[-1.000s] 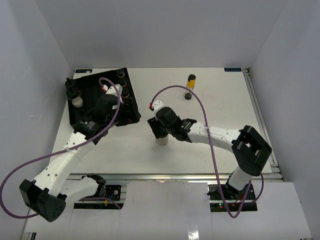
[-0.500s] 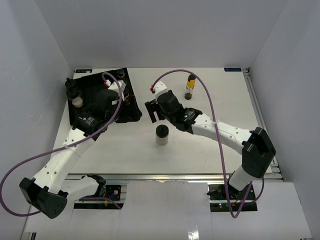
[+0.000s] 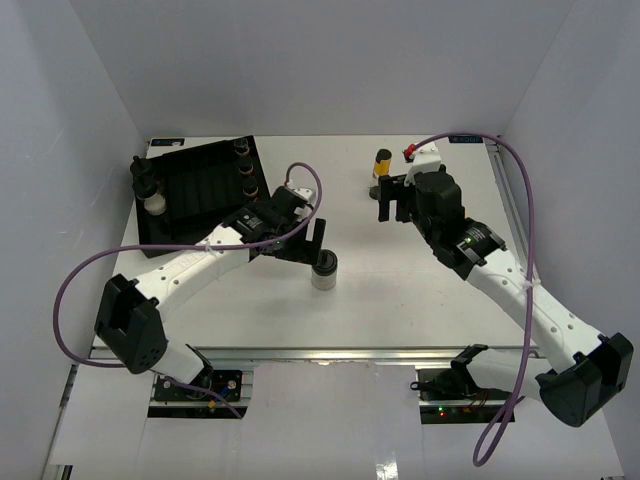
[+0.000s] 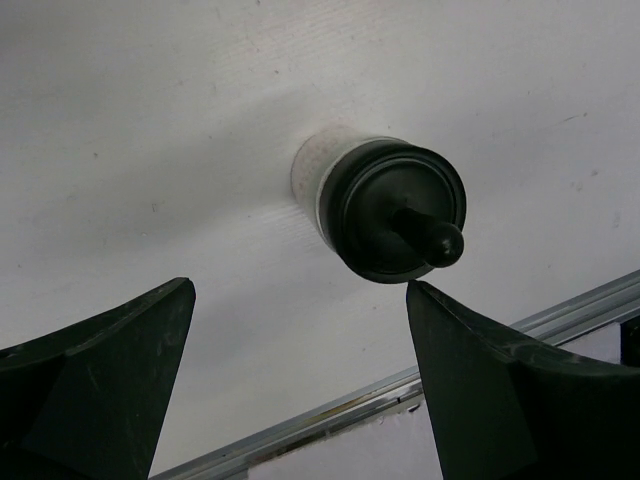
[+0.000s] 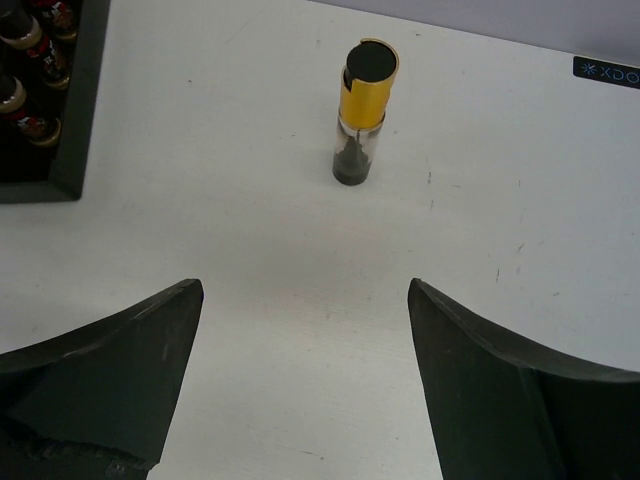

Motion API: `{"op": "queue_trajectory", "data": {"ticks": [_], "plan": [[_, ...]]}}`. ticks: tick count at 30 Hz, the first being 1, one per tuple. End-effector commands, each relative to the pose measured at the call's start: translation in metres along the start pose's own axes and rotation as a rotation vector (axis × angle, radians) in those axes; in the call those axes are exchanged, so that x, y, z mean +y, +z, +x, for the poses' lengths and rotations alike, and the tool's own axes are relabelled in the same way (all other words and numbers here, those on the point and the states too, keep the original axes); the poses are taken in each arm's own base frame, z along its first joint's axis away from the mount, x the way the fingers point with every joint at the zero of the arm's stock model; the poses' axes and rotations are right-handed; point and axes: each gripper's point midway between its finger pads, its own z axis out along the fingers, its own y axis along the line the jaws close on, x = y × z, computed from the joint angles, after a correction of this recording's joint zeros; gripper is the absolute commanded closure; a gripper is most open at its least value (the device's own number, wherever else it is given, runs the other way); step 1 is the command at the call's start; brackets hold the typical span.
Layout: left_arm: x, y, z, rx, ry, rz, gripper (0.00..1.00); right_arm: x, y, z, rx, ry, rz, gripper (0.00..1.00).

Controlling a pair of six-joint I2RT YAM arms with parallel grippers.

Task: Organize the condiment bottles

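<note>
A small clear jar [image 3: 323, 271] with pale contents and a black cap stands upright in the middle of the table. It shows in the left wrist view [image 4: 385, 210] just beyond my open, empty left gripper [image 4: 298, 290], which sits just left of it in the top view [image 3: 317, 240]. The slim bottle with a yellow band [image 3: 381, 172] stands at the back centre, ahead of my open, empty right gripper [image 5: 305, 285] in the right wrist view [image 5: 361, 110]. In the top view the right gripper [image 3: 393, 198] is just in front of it.
The black ribbed tray [image 3: 195, 185] lies at the back left, with dark jars [image 3: 245, 170] along its right side and jars [image 3: 148, 188] at its left edge. Its corner [image 5: 80, 120] and jars [image 5: 28, 60] show in the right wrist view. A metal rail [image 4: 380, 400] runs along the near table edge.
My right gripper let go of the pale jar and swung back and right to the yellow-band bottle. My left gripper came off the tray and moved right to the pale jar.
</note>
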Motion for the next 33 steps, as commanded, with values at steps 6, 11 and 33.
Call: {"op": "queue_trajectory", "data": {"ticks": [6,11,33], "plan": [[-0.037,0.001,-0.019,-0.056,0.076,0.023,0.02,-0.013,-0.013,0.012,-0.006,-0.016,-0.002,0.10],[-0.045,0.010,-0.018,-0.036,0.100,0.019,0.02,-0.015,-0.014,0.008,-0.017,-0.014,0.002,0.10],[-0.049,0.057,-0.003,0.028,0.106,-0.063,0.08,-0.015,-0.025,0.004,-0.052,-0.007,-0.026,0.09]]}}
